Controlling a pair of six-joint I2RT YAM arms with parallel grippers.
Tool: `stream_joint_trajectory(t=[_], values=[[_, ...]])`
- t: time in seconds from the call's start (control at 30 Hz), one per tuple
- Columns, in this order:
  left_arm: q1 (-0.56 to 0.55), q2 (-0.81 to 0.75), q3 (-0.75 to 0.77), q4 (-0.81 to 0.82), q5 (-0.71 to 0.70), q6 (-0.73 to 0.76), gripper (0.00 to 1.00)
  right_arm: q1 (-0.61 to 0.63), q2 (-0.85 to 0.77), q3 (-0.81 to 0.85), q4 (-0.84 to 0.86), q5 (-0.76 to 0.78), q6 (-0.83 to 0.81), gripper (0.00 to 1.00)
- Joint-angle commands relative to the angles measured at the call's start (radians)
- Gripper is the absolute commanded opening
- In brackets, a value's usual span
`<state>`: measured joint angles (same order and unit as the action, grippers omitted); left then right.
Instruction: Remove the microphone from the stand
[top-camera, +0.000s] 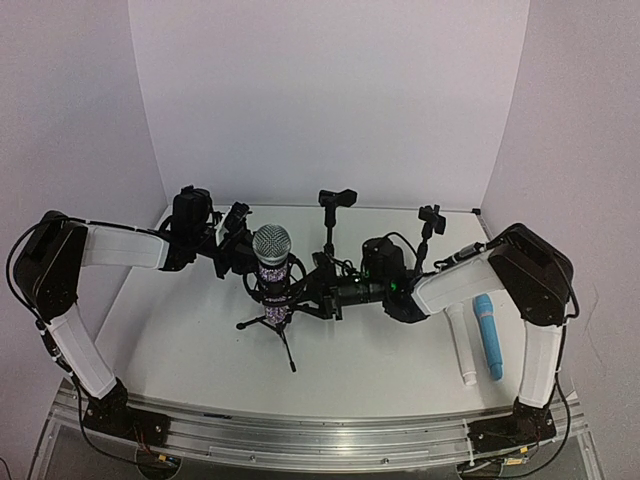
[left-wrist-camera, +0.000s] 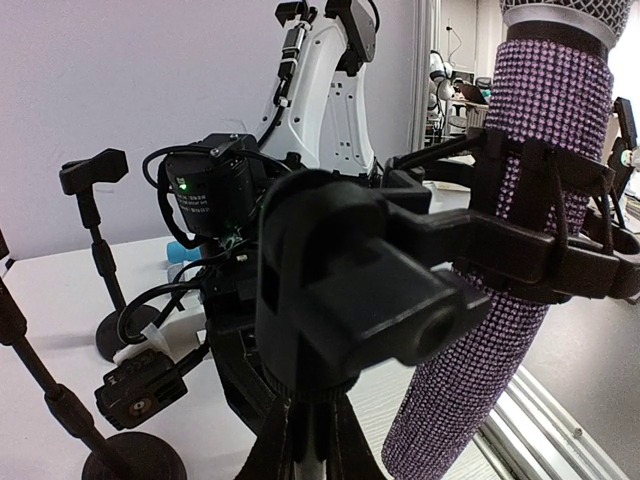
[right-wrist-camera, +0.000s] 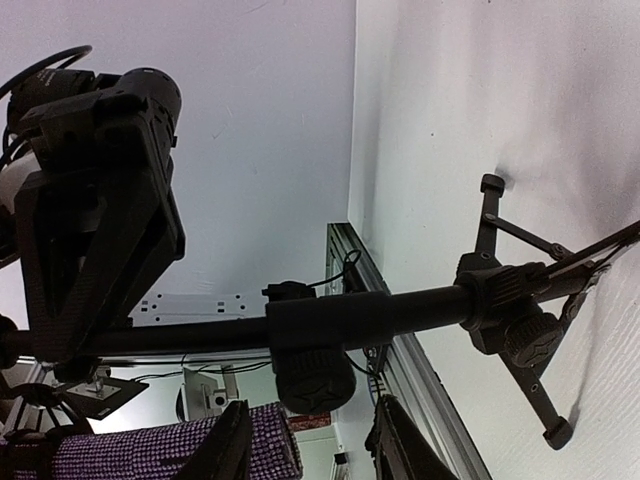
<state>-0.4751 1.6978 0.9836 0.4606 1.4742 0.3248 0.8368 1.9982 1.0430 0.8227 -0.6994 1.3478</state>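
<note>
The microphone (top-camera: 272, 262) has a silver mesh head and a purple glitter body and stands upright in the black shock mount of a small tripod stand (top-camera: 284, 338). My left gripper (top-camera: 236, 252) is at its left side. In the left wrist view the left gripper (left-wrist-camera: 315, 432) is closed round the stand's stem under the clamp knob (left-wrist-camera: 400, 300), with the microphone (left-wrist-camera: 520, 200) to the right. My right gripper (top-camera: 320, 294) is at the right side. In the right wrist view it (right-wrist-camera: 310, 445) is open below the stand's pole (right-wrist-camera: 400, 315), and the microphone (right-wrist-camera: 150, 450) shows behind its left finger.
Two more black stands with empty clips (top-camera: 336, 200) (top-camera: 432, 216) stand at the back. A white microphone (top-camera: 462, 345) and a blue one (top-camera: 490, 335) lie on the table at the right, beside the right arm. The metal rail (top-camera: 300, 435) runs along the near edge.
</note>
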Motion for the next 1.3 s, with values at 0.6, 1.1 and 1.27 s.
stream_joint_trajectory(t=[0.6,1.1,1.27], values=[[-0.003,0.007,0.018,0.002,0.007,-0.040,0.00,-0.005,0.094,0.090,0.154,-0.015,0.067,0.00],[0.010,0.024,-0.011,0.136,-0.046,-0.180,0.00,0.171,-0.136,0.039,-0.358,0.315,-1.233,0.00],[0.010,0.029,-0.032,0.160,-0.055,-0.180,0.00,0.182,-0.134,-0.005,-0.357,0.400,-1.496,0.00]])
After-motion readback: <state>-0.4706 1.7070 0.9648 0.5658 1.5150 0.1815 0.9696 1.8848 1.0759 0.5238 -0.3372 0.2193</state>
